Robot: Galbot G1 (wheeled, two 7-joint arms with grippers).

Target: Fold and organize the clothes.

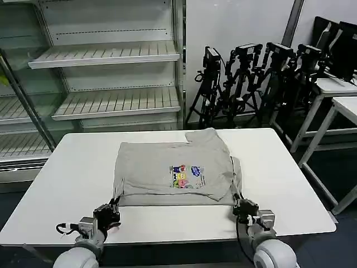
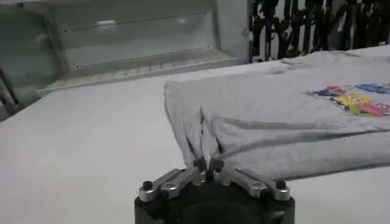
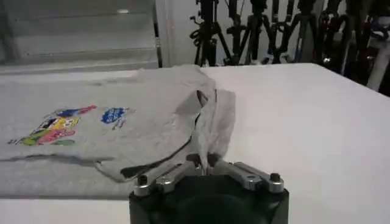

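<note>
Both hands (image 1: 114,207) (image 1: 241,207) pinch the T-shirt's (image 1: 162,167) near corners

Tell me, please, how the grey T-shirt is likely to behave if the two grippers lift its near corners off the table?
The T-shirt would probably hang floppy: its cloth already bunches into soft folds at the left gripper and the right gripper, both shut on it. It looks thin and light, so it should lift easily. The middle would likely sag between the grippers, and the folded-in sleeves may fall open.
</note>
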